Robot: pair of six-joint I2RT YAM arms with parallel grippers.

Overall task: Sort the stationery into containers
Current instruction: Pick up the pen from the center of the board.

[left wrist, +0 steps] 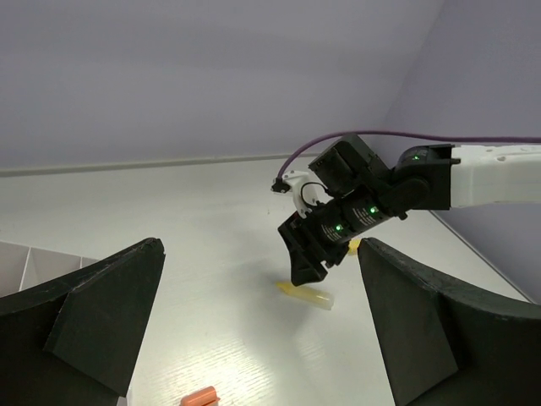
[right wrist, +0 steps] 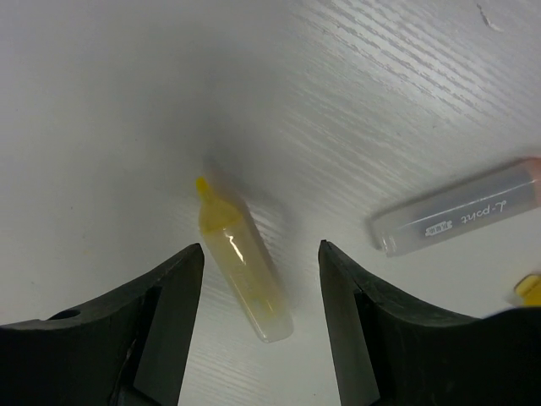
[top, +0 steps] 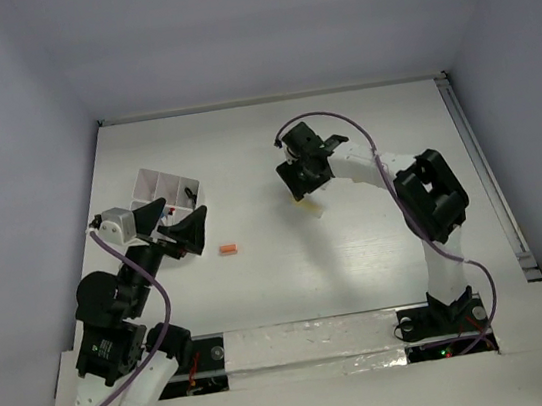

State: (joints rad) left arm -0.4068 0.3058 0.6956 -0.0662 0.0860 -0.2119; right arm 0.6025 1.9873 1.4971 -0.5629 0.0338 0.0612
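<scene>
While left tool [left wrist: 266, 317] and right tool [right wrist: 258, 279] gape, white box [top: 161, 186] beside left, contents unclear, yellow marker [right wrist: 241, 272] under right.

We are viewing a white table [top: 381, 268].
Pale lilac walls [top: 256, 23] are enclosing it from nine to three o'clock.

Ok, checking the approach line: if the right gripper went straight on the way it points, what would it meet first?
Probably the yellow-tipped clear tube lying on the table between the open fingers of the right gripper, though depth is unclear.
</scene>
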